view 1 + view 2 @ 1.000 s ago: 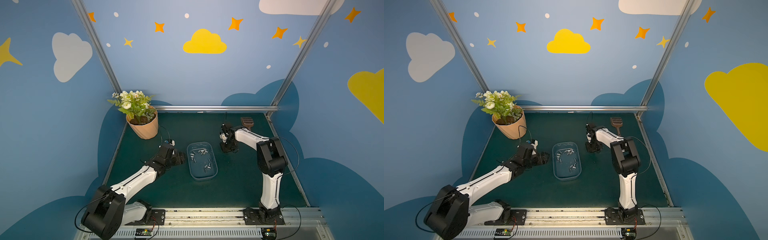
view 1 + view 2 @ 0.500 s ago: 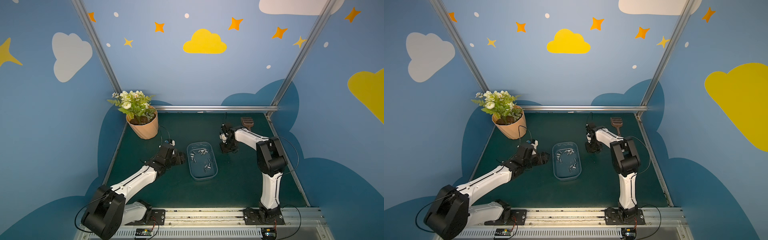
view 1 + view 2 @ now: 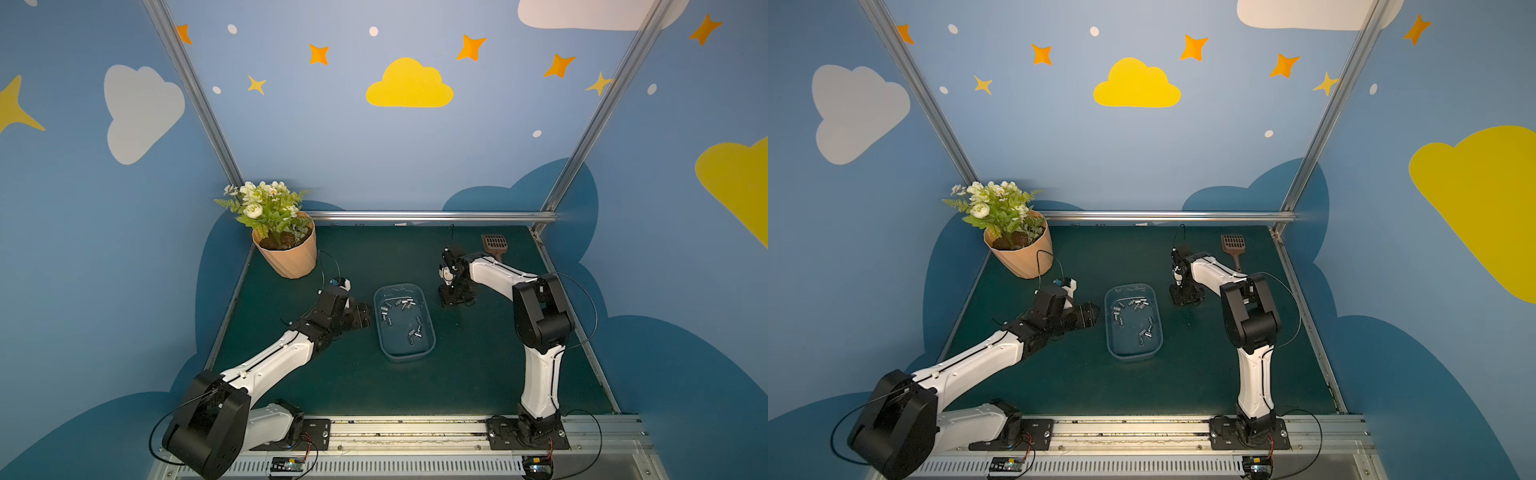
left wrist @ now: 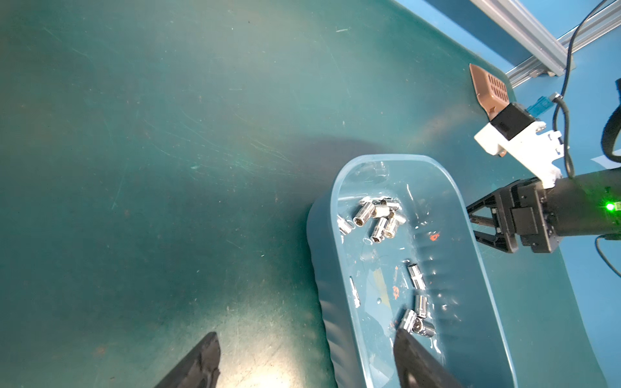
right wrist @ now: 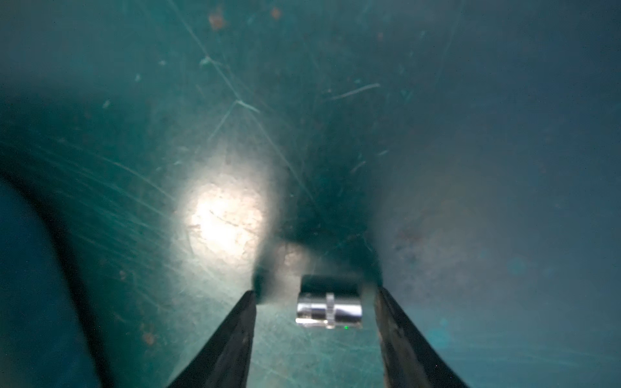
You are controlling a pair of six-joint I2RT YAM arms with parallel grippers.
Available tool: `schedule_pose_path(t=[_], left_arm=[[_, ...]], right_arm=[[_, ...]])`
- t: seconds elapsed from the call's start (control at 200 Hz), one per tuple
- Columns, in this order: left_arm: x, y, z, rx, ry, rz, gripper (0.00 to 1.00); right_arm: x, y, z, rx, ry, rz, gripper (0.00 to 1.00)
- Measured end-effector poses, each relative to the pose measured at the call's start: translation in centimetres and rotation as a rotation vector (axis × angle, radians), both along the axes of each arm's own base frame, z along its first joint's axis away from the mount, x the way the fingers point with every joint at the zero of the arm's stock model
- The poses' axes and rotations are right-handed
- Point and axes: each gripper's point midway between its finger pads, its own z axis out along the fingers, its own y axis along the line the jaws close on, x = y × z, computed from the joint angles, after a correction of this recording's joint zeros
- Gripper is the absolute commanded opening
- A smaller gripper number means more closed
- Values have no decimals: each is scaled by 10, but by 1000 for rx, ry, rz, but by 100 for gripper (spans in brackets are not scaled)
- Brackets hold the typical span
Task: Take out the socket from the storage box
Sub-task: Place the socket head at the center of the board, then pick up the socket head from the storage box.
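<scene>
Now the right claw point(image 5: 315, 293) is being held low over the tabletop point(image 5: 336, 100) with its jaws apart. One small shiny socket point(image 5: 329, 307) is lying loose between them on the green surface, clamped by neither finger. In both top views this claw is being shown just beside the storage box point(image 3: 400, 347), outside its rim. Other sockets point(image 4: 376, 218) are lying inside the box. The left claw point(image 4: 305, 337) is being held wide apart at the box's other side, gripping nothing.
</scene>
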Motion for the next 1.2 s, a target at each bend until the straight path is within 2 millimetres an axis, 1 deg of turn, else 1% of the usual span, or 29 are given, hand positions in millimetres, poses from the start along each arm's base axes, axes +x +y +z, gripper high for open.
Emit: schedule_pose_path(t=[0.145,0.25,0.335,0.42,0.641,0.751,0.841,0.956,1.086,1.201], left_arm=[[2,-4,7,-4,-11,-11,81],[5,-10,18,-2,-31,-32,80],[9,-17,26,0,-46,-54,78],[11,-23,31,7,-50,-77,75],[12,-42,33,64,-31,-157,72],[12,-54,37,95,-30,-209,71],[12,-66,40,123,-31,-260,68],[11,-83,38,160,-19,-334,64],[10,-100,32,200,5,-411,56],[10,-111,23,238,36,-466,55]], right_arm=[[0,-3,1,-9,1,-3,59],[-1,-5,3,-14,-1,-4,59],[0,-5,10,-14,-11,-3,59],[3,-5,21,-5,-35,-1,59],[7,-3,59,36,-116,6,59],[6,-3,76,59,-151,9,59],[2,-5,86,75,-171,7,59],[-3,-6,94,96,-183,8,59],[-7,-7,97,109,-185,7,59],[-12,-8,95,115,-177,5,59]])
